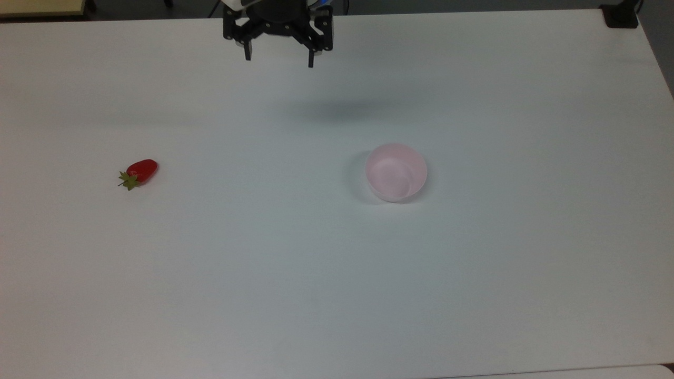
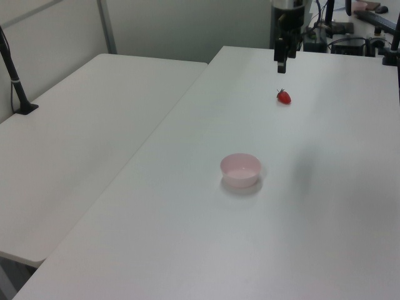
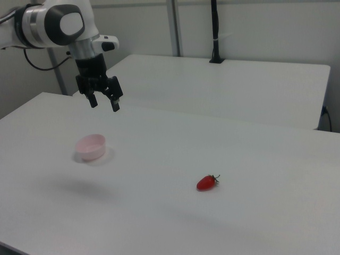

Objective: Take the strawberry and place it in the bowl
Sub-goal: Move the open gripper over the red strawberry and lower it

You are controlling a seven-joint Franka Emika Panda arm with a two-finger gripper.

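I hang over a big white table [image 1: 337, 295]. A second white table [image 3: 223, 87] stands right beside it, with a black pole [image 3: 214, 32] on its far edge in the right view. Nothing sits between me and the two small things on my table.

My arm [image 3: 53, 24] is white and round. My gripper [image 1: 279, 59] is black and is up in the air near the table's far edge in the top view. My two fingers [image 1: 247, 51] are spread apart and hold nothing. My shadow is a soft grey patch on the table.

The bowl [image 1: 396, 172] is pale pink, round and smooth, and it stands upright with nothing in it.

The strawberry [image 1: 140, 172] is red and shiny with a spiky green cap. It lies on its side, well apart from the bowl, at the top view's left.
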